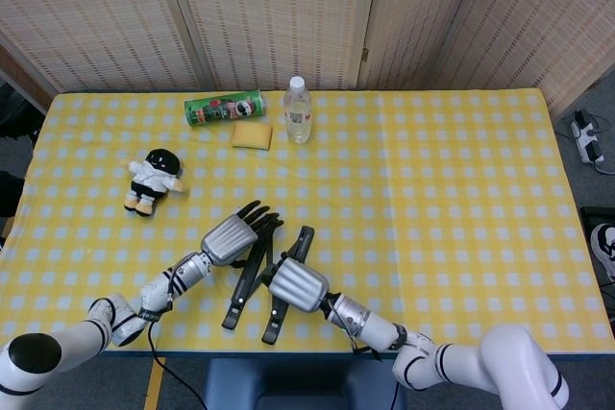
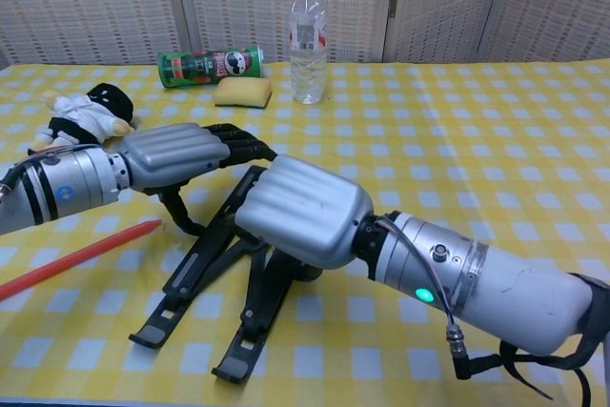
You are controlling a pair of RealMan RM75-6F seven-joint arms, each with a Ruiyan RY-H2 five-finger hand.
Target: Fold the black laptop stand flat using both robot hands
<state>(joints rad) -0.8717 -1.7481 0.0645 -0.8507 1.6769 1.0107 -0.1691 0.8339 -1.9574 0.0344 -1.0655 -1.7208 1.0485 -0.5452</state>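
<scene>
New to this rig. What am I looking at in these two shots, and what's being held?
Two robot arms with humanlike hands, steered by a person. One picture looks down from the robot's head; the other looks forward from its chest. The left hand and right hand rest on a black laptop stand, one on each of its two rails; whether either hand grips can't be told. On the yellow checked table also lie a chips can, water bottle, sponge, plush doll and red pencil.
</scene>
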